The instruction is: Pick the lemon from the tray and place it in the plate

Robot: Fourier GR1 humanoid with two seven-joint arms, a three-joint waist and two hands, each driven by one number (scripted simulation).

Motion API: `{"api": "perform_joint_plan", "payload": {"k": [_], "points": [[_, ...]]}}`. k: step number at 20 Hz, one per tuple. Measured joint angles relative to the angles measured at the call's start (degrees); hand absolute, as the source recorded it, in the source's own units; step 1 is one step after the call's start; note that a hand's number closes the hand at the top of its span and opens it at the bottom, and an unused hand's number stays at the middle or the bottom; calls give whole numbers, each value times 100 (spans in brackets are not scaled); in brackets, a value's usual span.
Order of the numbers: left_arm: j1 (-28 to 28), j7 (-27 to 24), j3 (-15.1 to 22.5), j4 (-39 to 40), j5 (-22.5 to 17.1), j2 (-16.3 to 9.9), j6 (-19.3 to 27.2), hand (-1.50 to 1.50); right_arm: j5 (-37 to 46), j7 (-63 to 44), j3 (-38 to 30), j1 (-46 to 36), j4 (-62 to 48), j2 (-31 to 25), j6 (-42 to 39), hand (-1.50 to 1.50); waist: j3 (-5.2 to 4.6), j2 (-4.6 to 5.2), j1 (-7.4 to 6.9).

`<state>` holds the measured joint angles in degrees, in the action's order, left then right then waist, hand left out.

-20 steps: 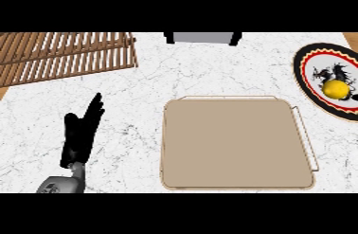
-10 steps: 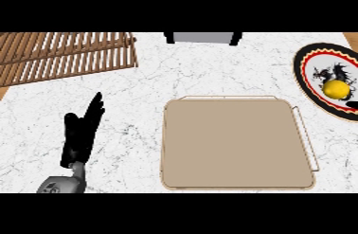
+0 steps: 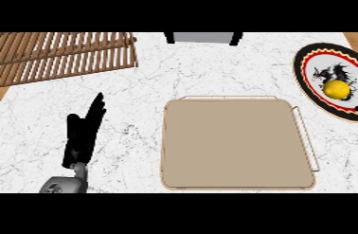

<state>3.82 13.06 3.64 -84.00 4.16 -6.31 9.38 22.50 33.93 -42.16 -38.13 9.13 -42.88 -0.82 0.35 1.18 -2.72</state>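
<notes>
The lemon (image 3: pixel 337 89) sits on the plate (image 3: pixel 311 62) at the counter's (image 3: pixel 210 72) right edge, the tray (image 3: pixel 236 142) bare, so the task looks done; the left hand (image 3: pixel 82 132) rests open, fingers straight, holding nothing

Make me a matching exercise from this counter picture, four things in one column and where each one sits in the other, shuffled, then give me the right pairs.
Things:
1. lemon
2. tray
3. left hand
4. wooden rack

Places:
A. upper left corner of the counter
B. on the plate at the right edge
C. middle of the counter, nothing on it
D. lower left, open, fingers pointing up

Pairs: 1-B, 2-C, 3-D, 4-A
</notes>
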Motion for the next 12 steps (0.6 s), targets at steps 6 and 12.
{"api": "perform_joint_plan", "payload": {"k": [6, 12], "points": [[-23, -117, -33, 49, -37, -12, -73, 0, -32, 13, -27, 161, -27, -127, 77, -150, 6, 9, -10], [-4, -62, -63, 20, -27, -28, -73, 0, -198, 170, -184, 418, -35, -358, -52, -150, 11, 9, 13]]}}
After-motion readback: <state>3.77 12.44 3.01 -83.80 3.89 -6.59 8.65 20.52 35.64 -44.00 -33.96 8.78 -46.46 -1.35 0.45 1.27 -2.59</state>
